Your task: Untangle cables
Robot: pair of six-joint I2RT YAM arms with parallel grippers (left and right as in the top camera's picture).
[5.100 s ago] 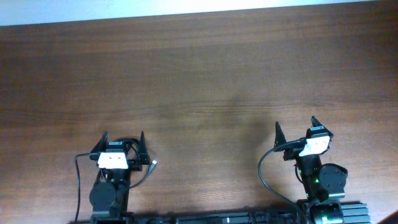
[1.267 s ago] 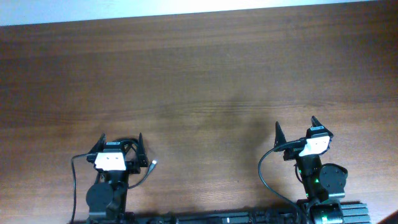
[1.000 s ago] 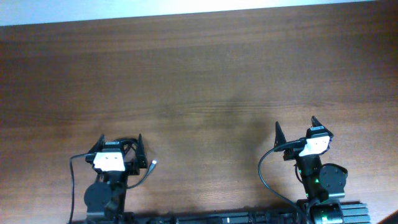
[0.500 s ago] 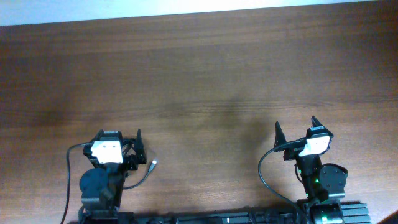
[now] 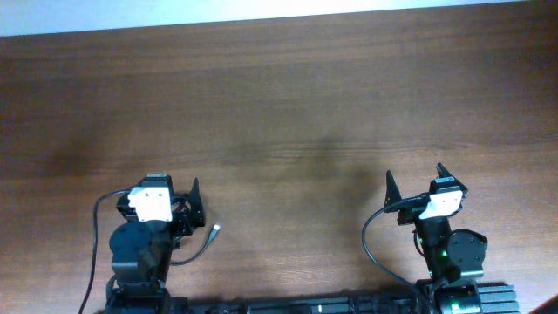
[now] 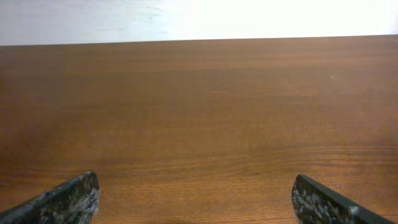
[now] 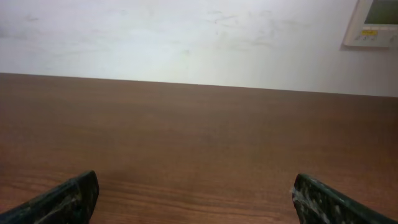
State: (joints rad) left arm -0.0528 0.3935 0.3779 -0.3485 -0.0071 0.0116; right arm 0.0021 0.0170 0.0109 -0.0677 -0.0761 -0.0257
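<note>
The cables are out of view in both wrist views; mostly bare brown table (image 5: pixel 288 113) shows there. My left gripper (image 5: pixel 168 188) sits at the near left edge, open, with nothing between its fingers, and the left wrist view shows it (image 6: pixel 196 199) over bare wood. At the near right my right gripper (image 5: pixel 415 174) also stands open and holds nothing, and its own view shows it (image 7: pixel 196 196) with mostly wood ahead. A thin black cord with a pale tip (image 5: pixel 212 232) lies beside the left arm and seems to run from that arm.
Thick black wires (image 5: pixel 370 244) loop from the right arm and the left arm (image 5: pixel 98 235). A pale wall (image 7: pixel 186 37) rises beyond the table's far edge (image 5: pixel 279 19). A white wall panel (image 7: pixel 375 22) shows at the upper right.
The left arm has turned a little to the left and its wrist has shifted up and leftward. The right arm has not moved. Both grippers stay open.
</note>
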